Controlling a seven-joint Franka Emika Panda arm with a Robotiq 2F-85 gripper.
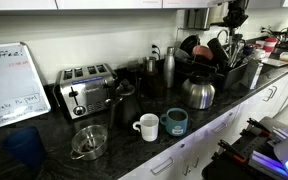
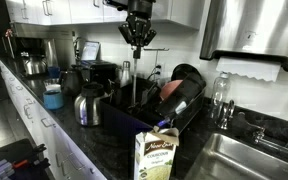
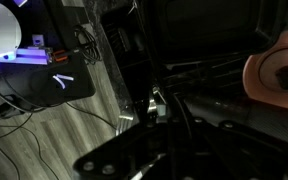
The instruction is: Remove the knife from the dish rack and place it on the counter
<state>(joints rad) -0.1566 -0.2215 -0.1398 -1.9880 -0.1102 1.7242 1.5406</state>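
The black dish rack (image 1: pixel 222 76) stands on the dark speckled counter (image 1: pixel 124 152) and is loaded with dark dishes; it also shows in an exterior view (image 2: pixel 162 120). My gripper (image 2: pixel 136 46) hangs high above the rack, fingers pointing down, and is also seen in an exterior view (image 1: pixel 227 24). A thin, silvery knife (image 2: pixel 136 76) hangs straight down from the fingertips towards the rack. The fingers look closed on its top end. The wrist view is very dark: a thin line (image 3: pixel 178 130) runs between the jaws over the rack, with a pink item (image 3: pixel 279 70) at right.
A chrome toaster (image 1: pixel 87 88), a steel kettle (image 1: pixel 198 93), a white mug (image 1: pixel 147 126), a teal mug (image 1: pixel 176 121) and a steel strainer (image 1: pixel 89 141) stand on the counter. A carton (image 2: pixel 156 155) stands beside the sink (image 2: pixel 249 160).
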